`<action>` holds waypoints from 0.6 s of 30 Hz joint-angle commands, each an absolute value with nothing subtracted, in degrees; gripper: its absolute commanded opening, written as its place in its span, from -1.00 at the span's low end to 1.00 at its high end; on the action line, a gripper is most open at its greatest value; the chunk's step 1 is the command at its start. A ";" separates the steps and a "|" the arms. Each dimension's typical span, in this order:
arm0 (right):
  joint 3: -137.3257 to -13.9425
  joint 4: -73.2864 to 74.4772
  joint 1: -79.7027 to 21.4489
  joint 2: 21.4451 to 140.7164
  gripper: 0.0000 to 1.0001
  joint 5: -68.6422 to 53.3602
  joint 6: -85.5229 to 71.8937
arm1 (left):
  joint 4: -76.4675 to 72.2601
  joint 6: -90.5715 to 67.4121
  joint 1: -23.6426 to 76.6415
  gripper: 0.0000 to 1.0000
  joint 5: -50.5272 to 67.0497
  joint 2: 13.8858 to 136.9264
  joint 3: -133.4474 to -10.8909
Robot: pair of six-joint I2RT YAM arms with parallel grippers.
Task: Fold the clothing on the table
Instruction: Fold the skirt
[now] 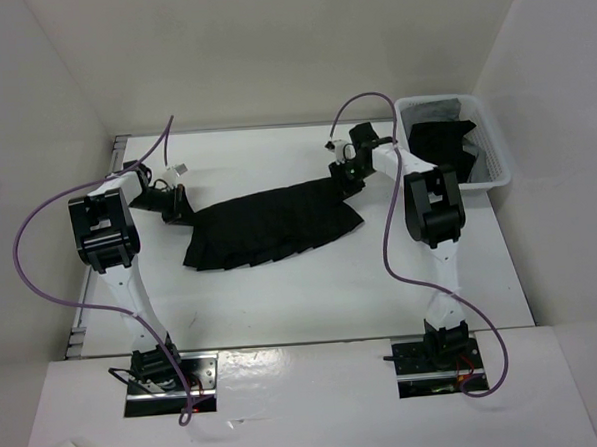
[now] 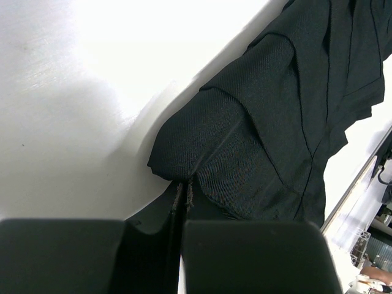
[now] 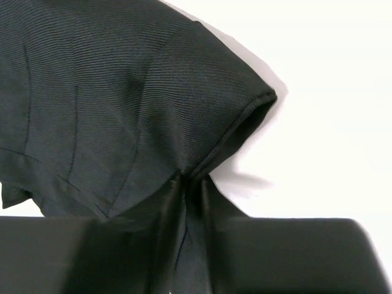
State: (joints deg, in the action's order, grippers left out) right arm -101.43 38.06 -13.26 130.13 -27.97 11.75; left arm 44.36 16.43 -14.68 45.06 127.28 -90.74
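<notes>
Black clothing [image 1: 274, 225], white table [image 1: 283, 304], white walls [image 1: 269, 45]

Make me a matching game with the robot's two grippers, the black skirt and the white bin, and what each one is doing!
1 left gripper
2 right gripper
3 black skirt
4 white bin

A holds dark clothes
B lies spread on the table
C pinches the skirt's left end
D pinches the skirt's right end

Pairs: 1-C, 2-D, 3-B, 4-A
</notes>
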 commanded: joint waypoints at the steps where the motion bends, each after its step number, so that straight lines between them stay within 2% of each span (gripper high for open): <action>1: -99.40 38.85 -13.45 128.23 -0.59 -26.46 12.66 | 45.70 19.51 -14.33 -1.00 40.61 126.65 -90.00; 2: -99.40 38.85 -13.45 128.23 -0.67 -26.46 12.66 | 45.70 19.51 -14.33 -1.00 40.61 126.65 -90.00; 3: -99.40 38.85 -13.45 128.23 -0.89 -26.46 12.66 | 45.70 19.51 -14.33 -1.00 40.61 126.65 -90.00; 4: -99.40 38.85 -13.45 127.71 -1.00 -26.46 12.66 | 45.70 19.51 -14.33 -1.00 40.61 126.65 -90.00; 10: -102.29 40.07 -13.45 127.18 -1.00 -22.25 12.13 | 45.70 20.04 -14.33 -1.00 40.61 126.12 -88.95; 18: -117.15 47.10 -16.95 127.71 -1.00 -14.60 10.46 | 45.70 20.56 -14.33 -1.00 40.61 125.07 -88.42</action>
State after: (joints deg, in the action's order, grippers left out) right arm -110.74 44.12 -14.46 129.86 -20.43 10.90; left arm 44.97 16.64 -14.31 44.27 126.34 -89.65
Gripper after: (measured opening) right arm 0.010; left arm 0.010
